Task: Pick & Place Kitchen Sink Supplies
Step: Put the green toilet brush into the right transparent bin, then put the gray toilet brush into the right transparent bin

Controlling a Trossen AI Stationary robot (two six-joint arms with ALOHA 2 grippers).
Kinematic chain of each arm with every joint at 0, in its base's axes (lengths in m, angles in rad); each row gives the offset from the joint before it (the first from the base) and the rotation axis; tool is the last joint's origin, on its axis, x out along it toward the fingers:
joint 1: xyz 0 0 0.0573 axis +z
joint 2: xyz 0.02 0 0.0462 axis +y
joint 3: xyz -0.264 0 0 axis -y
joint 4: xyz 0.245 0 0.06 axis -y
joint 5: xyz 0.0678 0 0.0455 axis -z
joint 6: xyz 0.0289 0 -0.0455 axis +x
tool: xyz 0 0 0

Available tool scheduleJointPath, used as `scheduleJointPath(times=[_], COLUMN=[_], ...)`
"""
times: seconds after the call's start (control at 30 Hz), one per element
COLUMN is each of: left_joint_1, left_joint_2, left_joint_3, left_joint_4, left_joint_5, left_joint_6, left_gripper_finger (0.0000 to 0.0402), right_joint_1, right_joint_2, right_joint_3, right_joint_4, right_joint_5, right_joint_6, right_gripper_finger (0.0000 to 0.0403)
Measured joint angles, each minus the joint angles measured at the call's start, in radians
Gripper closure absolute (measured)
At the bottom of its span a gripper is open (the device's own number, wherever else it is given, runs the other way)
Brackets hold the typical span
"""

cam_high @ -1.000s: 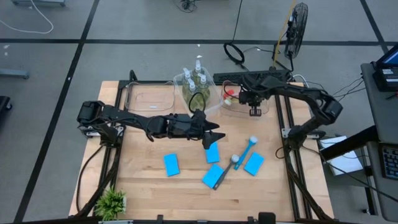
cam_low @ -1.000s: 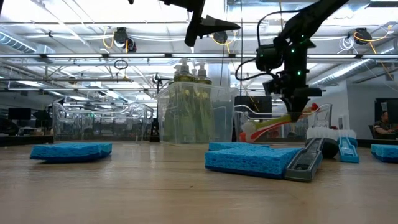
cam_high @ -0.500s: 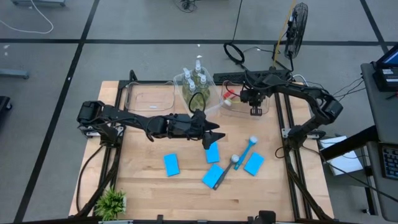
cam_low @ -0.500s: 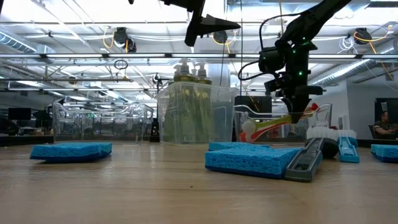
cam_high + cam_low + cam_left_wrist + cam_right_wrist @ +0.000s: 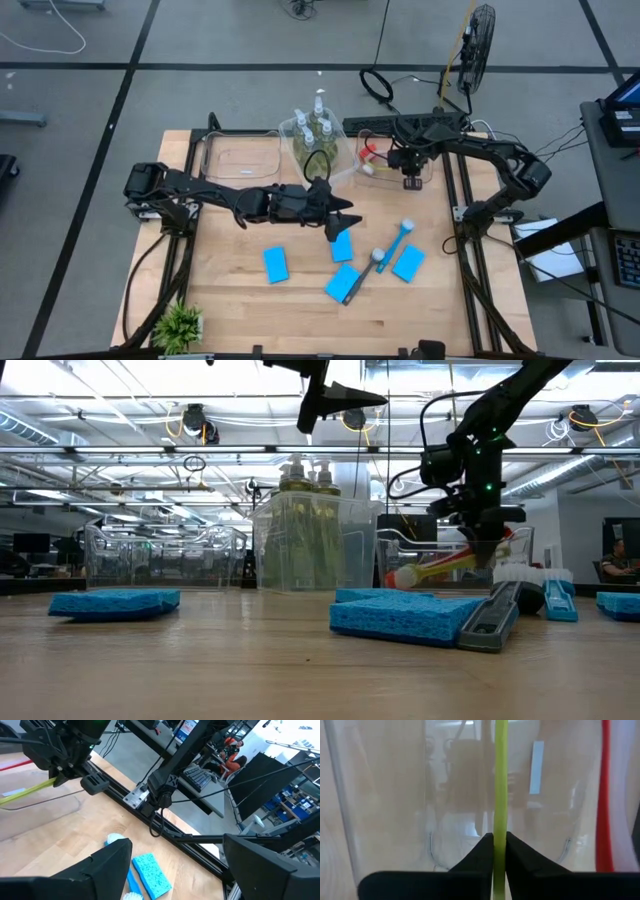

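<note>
Slim yellow-green long-handled dish brush [image 5: 500,780] pinched between the two dark fingers of the right gripper [image 5: 499,851], handle running straight out past the fingertips into the rightmost clear plastic tub [image 5: 385,168] at the table's far edge. Beside it in the same tub, a slim red-handled dish brush [image 5: 606,795]. In the low view, right gripper's fingers just below the tub rim, brush slanting down to its white head [image 5: 404,576].

Compared with a second ago: right gripper shifted slightly toward the right side of the tub and a touch lower, brush head now lower inside the tub.

Left gripper [image 5: 345,216] hanging above mid-table, fingers spread wide with nothing between them, just beside a light-blue rectangular sponge [image 5: 342,245]; unchanged from a second ago. Blue long-handled dish brush [image 5: 398,240] lying on the wooden table [image 5: 230,290] among further sponges. Four clear pump bottles of yellow-green liquid [image 5: 312,132] standing in the middle tub.
</note>
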Motion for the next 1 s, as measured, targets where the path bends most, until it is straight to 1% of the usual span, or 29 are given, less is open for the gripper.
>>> scheduleJointPath(times=[0.2, 0.33, 0.43, 0.53, 0.63, 0.73, 0.83, 0.9, 1.0], left_joint_1=[0.0, 0.0, 0.0, 0.0, 0.0, 0.0, 0.0, 0.0, 0.0], left_joint_2=[0.0, 0.0, 0.0, 0.0, 0.0, 0.0, 0.0, 0.0, 0.0], left_joint_3=[0.0, 0.0, 0.0, 0.0, 0.0, 0.0, 0.0, 0.0, 0.0], left_joint_4=[0.0, 0.0, 0.0, 0.0, 0.0, 0.0, 0.0, 0.0, 0.0], left_joint_5=[0.0, 0.0, 0.0, 0.0, 0.0, 0.0, 0.0, 0.0, 0.0], left_joint_6=[0.0, 0.001, 0.006, 0.009, 0.023, 0.042, 0.034, 0.035, 0.029], left_gripper_finger=[0.0096, 0.0091, 0.0085, 0.0078, 0.0074, 0.0075, 0.0079, 0.0083, 0.0089], right_joint_1=[0.0, 0.0, 0.011, 0.036, 0.069, 0.113, 0.164, 0.193, 0.226], right_joint_2=[0.0, -0.004, -0.029, -0.081, -0.159, -0.258, -0.368, -0.445, -0.559], right_joint_3=[0.0, 0.0, 0.0, 0.0, 0.0, 0.0, 0.0, 0.0, 0.0], right_joint_4=[0.004, 0.003, 0.016, 0.028, 0.031, 0.03, 0.028, 0.026, 0.026], right_joint_5=[0.0, 0.019, 0.117, 0.223, 0.263, 0.26, 0.242, 0.178, 0.046], right_joint_6=[0.002, 0.002, 0.009, 0.019, 0.026, 0.08, 0.17, 0.241, 0.36], right_gripper_finger=[0.0328, 0.0298, 0.028, 0.027, 0.0267, 0.0266, 0.0266, 0.0266, 0.0266])
